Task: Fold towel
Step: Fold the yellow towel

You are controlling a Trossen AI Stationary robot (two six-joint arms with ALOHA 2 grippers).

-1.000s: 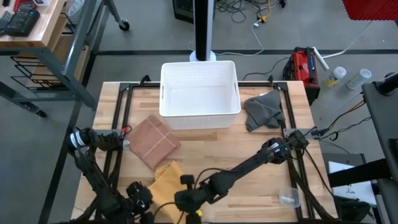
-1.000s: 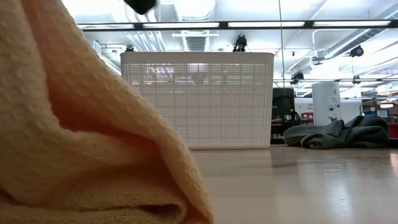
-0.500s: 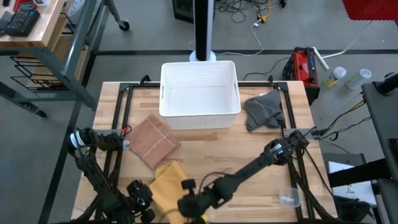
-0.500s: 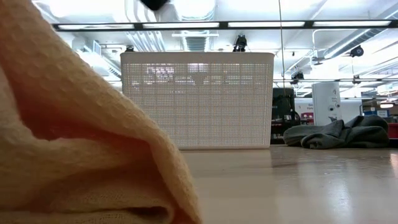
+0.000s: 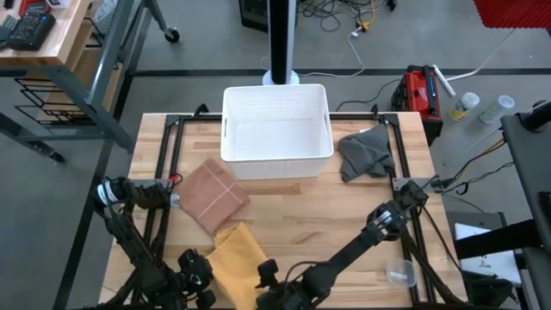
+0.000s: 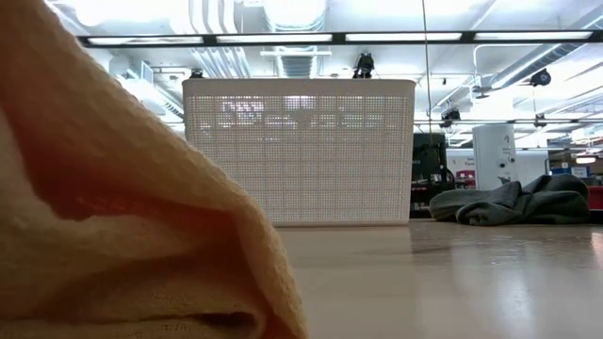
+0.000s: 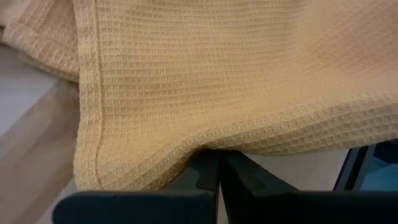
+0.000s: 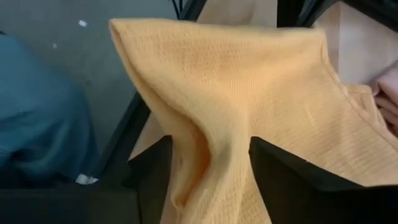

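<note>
Only the left (image 7: 211,177) gripper clamps the yellow towel (image 5: 234,258), now dragged nearer the table's (image 5: 344,207) front edge for folding.

No text or label can be read.

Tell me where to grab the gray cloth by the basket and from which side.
Grip the raised peak of the gray cloth, coming straight down. It lies crumpled in a heap right of the white basket, so its bunched folds likely give the fingers more to pinch than its flat edges.

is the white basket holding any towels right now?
No. In the high view the white basket is empty; the gray towel lies beside it on the table.
</note>
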